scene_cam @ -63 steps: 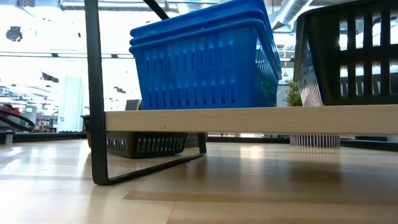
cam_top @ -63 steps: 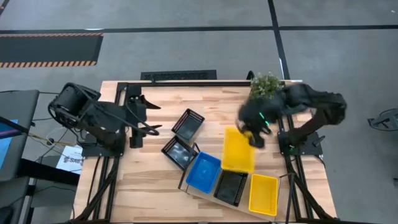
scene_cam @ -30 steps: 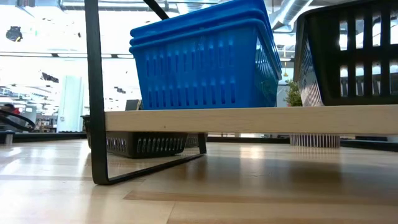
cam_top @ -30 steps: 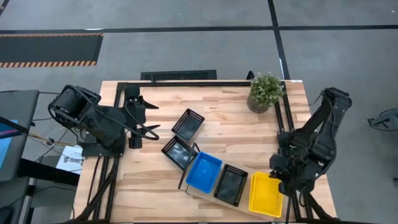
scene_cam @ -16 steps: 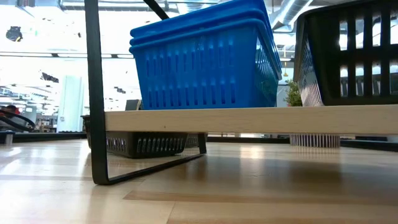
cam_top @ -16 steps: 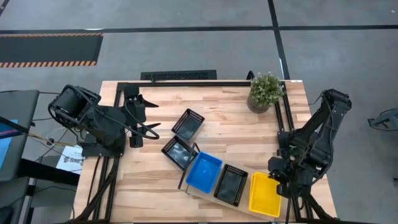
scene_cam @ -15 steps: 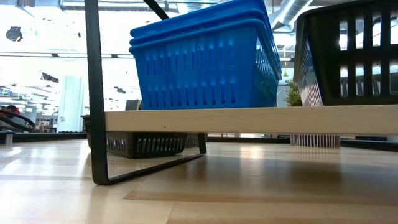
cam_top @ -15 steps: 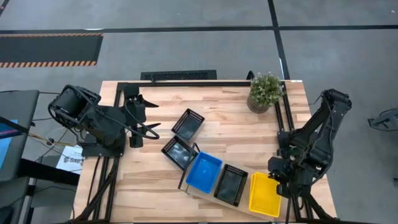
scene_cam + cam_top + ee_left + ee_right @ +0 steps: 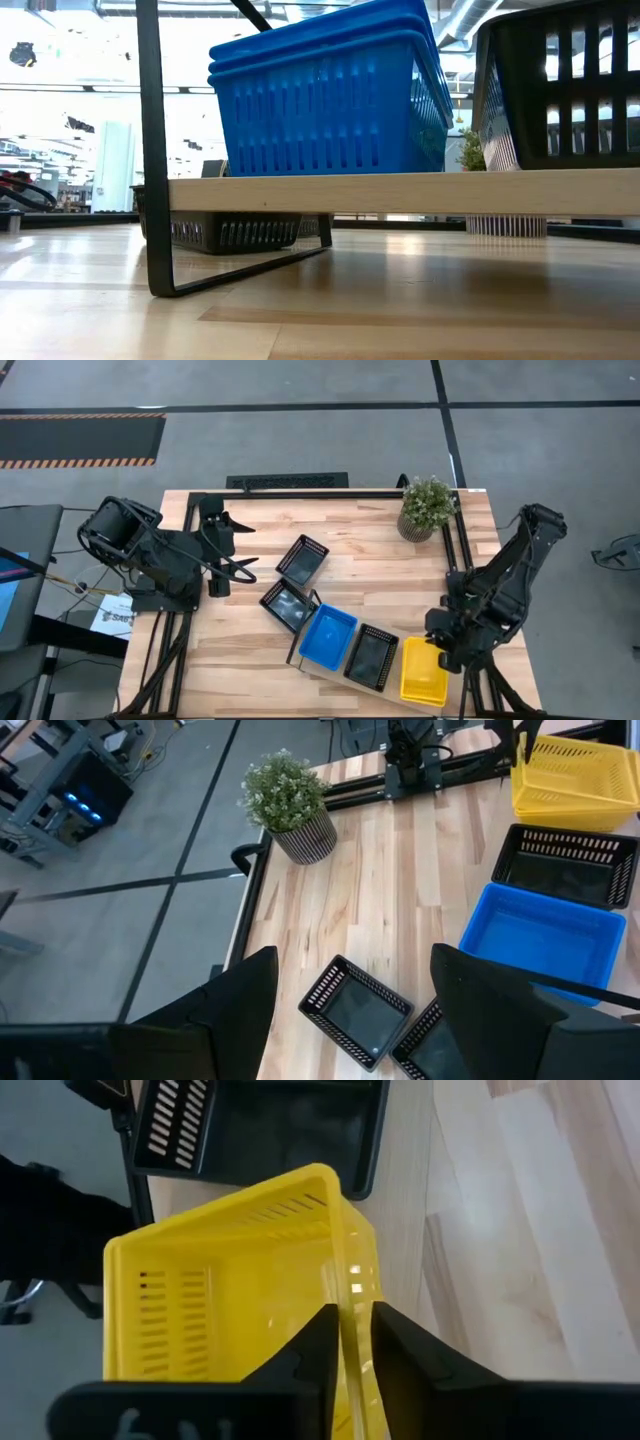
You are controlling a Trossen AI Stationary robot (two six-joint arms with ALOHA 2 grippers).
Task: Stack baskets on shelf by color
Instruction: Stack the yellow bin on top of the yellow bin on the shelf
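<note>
At the right end of the shelf, the right gripper straddles the rim of the top yellow basket, one finger on each side of the wall. On the shelf, the blue stack occupies the left end, with a black basket in the middle. Two more black baskets lie on the tabletop beside the shelf. The left gripper waits at the left side, fingers spread wide and holding nothing. A potted plant stands at the far right corner.
</note>
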